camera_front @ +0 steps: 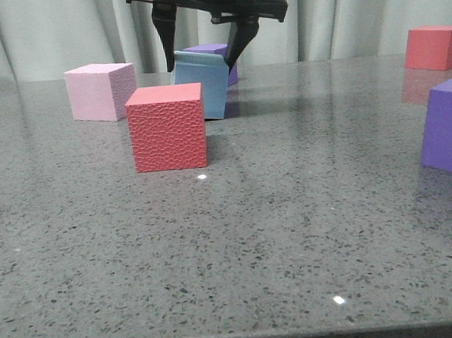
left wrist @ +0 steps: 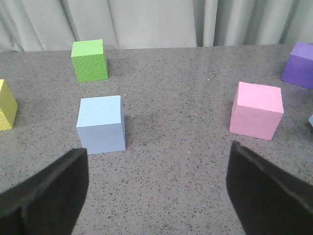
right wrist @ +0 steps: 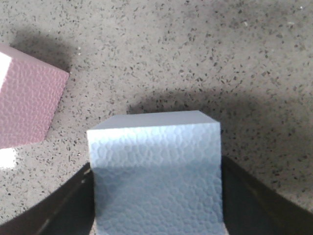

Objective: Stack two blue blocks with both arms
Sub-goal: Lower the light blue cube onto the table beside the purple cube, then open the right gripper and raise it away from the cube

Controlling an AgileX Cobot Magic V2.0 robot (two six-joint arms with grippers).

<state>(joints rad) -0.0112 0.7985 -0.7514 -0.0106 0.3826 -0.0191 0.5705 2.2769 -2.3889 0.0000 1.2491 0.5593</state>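
The right gripper has its jaws pinching one blue block, which sits slightly tilted behind the red cube on the desk; whether it has cleared the surface is hard to tell. The left gripper hovers with jaws spread, facing the second blue block, which stands free between the yellow cube and the pink cube.

A clean lift probably needs a firm, level grip, rising straight to clear the red cube, then lowering squarely onto the other block.

The front view cuts off the arm above and hides the second block entirely.
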